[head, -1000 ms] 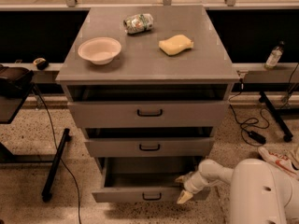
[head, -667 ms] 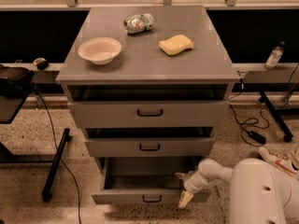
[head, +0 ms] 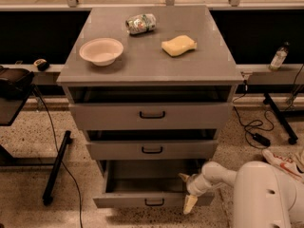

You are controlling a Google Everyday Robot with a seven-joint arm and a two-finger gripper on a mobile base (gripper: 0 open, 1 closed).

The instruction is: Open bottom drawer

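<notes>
While the bottom drawer point(head: 142, 201) stands pulled well out under the middle drawer point(head: 152, 149), the white arm point(head: 216, 172) reaches in low from the right, bent at the wrist, its pincer point(head: 187, 190) at the drawer's right front corner, seemingly spread astride the front panel.

The gripper point(head: 188, 192) hides the bottom drawer's point(head: 123, 201) right end (front corner).

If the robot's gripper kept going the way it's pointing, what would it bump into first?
Probably the bottom drawer. The gripper sits low by its right end, pointing down-left at it, though depth is unclear.
</notes>
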